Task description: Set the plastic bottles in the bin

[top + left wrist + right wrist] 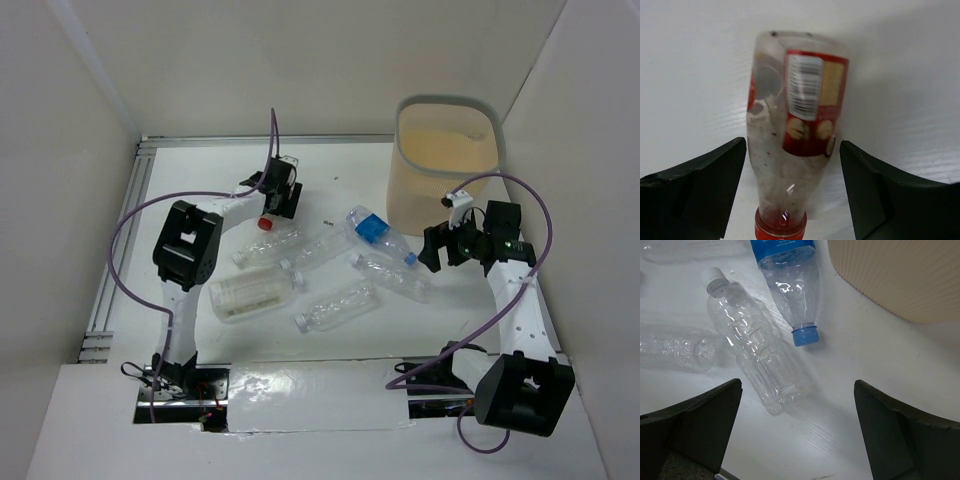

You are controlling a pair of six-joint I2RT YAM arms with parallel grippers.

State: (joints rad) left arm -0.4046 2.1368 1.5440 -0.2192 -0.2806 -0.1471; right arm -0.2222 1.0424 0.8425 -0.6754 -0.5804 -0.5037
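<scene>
**While both grippers gape, plastic bottles (pixel 335 308) lie on the table (pixel 340 185)**

One red-capped bottle (pixel 795 130) lies between the parted fingers of the left gripper (pixel 285 205), untouched. Jaws wide, the right gripper (pixel 433 250) hovers by one blue-labelled bottle (pixel 378 232). At least six bottles in all — every one outside the single bin (pixel 420 195).

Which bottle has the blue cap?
The blue-labelled bottle, lying closest to the bin; no other bottle carries any blue.

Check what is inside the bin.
Inside the bin, only its bare beige interior shows, with nothing lying in it; its near wall covers the floor nearest the camera.
</scene>
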